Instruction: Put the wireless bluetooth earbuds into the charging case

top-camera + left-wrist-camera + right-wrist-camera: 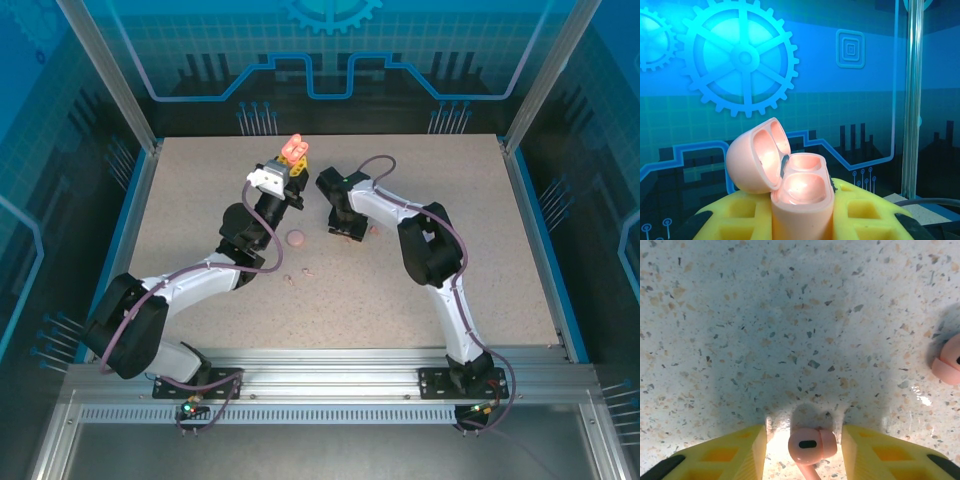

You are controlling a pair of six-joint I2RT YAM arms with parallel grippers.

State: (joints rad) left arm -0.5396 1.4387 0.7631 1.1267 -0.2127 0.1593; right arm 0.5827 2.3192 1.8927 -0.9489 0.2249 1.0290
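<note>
A: Yellow fingers (730,455) of our right hand (804,436) are nearest in the right wrist view. They are spread apart, low over the speckled surface (790,315). What do we see between them?

B: We see one pale pink earbud (810,444) lying on the surface in the gap. It is closer to the finger on the right of the picture, and we cannot tell if it touches that finger. Neither finger squeezes it.

A: Do we see another one?

B: Yes, a second pink earbud (947,362) lies at the right edge of that view, well apart from the first.

A: Where is the charging case (802,197)?

B: Our left hand (800,205) pinches it between its yellow pads (715,217) and holds it upright in the air, over the far middle of the surface. Its lid (757,160) is open and leans to the left, so we look into the two wells.

A: And from above?

B: From above, a round pink thing (296,238) lies on the surface between our two arms, near the right hand.
</note>
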